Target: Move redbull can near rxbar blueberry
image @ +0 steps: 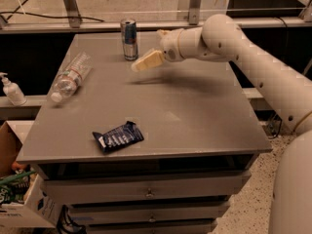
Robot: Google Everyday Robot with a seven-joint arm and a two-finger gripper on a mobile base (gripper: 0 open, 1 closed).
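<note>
The bench (195, 111) fills the middle of the frame, a grey top over a stack of drawers (146, 193). The can (129, 38) stands upright near the bench's far edge, upper centre-left of the frame, silver top up. The bar (118, 137) lies flat near the front edge, lower left of centre and slightly askew, well apart from the can.

The arm (253, 67) reaches in from the right side of the frame. Its gripper (146, 50) hangs over the far part of the bench, just right of the can and not touching it. One pale finger (150, 60) slants down to the left towards the can's base, and what looks like the other shows as a short stub higher up. The gripper therefore seems spread wide, with nothing in it, though the angle makes that hard to be sure of.

A clear bottle (70, 76) lies on its side along the bench's left edge, cap towards the front. Off the bench at the left of the frame stands a small pump bottle (10, 89), and a cardboard box (24, 204) sits at the lower left.
</note>
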